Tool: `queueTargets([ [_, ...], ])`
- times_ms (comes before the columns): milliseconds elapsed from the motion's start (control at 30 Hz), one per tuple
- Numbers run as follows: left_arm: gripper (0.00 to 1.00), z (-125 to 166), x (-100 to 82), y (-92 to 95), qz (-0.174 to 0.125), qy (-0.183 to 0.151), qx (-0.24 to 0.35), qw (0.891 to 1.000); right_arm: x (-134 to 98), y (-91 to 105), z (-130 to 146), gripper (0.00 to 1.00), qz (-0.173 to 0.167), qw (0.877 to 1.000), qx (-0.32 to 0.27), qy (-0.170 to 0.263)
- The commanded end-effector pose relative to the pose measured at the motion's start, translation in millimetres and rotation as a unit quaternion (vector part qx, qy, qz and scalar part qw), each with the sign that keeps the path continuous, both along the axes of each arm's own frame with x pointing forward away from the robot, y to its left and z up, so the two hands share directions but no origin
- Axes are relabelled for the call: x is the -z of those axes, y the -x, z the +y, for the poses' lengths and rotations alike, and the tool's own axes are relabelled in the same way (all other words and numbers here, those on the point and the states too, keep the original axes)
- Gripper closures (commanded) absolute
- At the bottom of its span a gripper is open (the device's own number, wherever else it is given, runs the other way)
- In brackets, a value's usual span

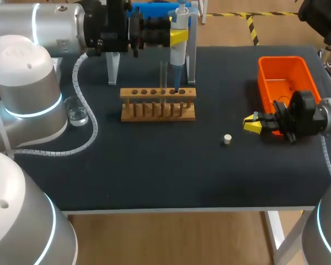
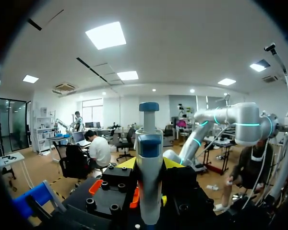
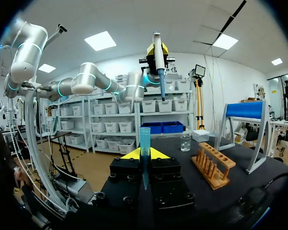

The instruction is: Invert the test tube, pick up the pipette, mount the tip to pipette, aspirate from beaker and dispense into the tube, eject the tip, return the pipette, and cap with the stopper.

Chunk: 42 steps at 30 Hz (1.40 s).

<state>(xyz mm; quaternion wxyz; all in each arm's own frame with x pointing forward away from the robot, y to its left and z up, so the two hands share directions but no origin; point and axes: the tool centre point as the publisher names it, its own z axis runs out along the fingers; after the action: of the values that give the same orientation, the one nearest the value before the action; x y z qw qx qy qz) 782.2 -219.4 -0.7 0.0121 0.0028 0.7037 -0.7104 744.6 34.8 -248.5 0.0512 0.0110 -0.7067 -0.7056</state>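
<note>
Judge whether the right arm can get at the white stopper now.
Likely yes for reach: the stopper lies close to the right claw, with nothing between. But the claw seems shut on a blue tip, so it cannot grip yet.

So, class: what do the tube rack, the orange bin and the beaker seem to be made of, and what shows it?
Rack: likely unfinished wood, pale brown, matt.
Orange bin: probably moulded plastic, uniform colour, slight sheen.
Beaker: clear, glass or hard plastic; the table shows through.

One pipette (image 1: pixel 178 49), one tip (image 3: pixel 144 143), one rack (image 1: pixel 158 104), one beaker (image 1: pixel 77 113), one stopper (image 1: pixel 227 139)
</note>
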Motion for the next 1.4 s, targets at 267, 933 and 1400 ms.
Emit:
queueTargets([
  [267,1.0,1,0.0,1.0,-0.001,0.0,0.0,1.0,3,3.4,22,1.0,-0.003,1.0,-0.012,0.014],
  [933,1.0,1,0.0,1.0,-0.001,0.0,0.0,1.0,-2,-11.4,89,1.0,-0.015,0.999,-0.025,0.016],
  [1400,1.0,1,0.0,1.0,-0.001,0.0,0.0,1.0,-9,-22.6,119,1.0,-0.02,0.999,-0.031,0.017],
])
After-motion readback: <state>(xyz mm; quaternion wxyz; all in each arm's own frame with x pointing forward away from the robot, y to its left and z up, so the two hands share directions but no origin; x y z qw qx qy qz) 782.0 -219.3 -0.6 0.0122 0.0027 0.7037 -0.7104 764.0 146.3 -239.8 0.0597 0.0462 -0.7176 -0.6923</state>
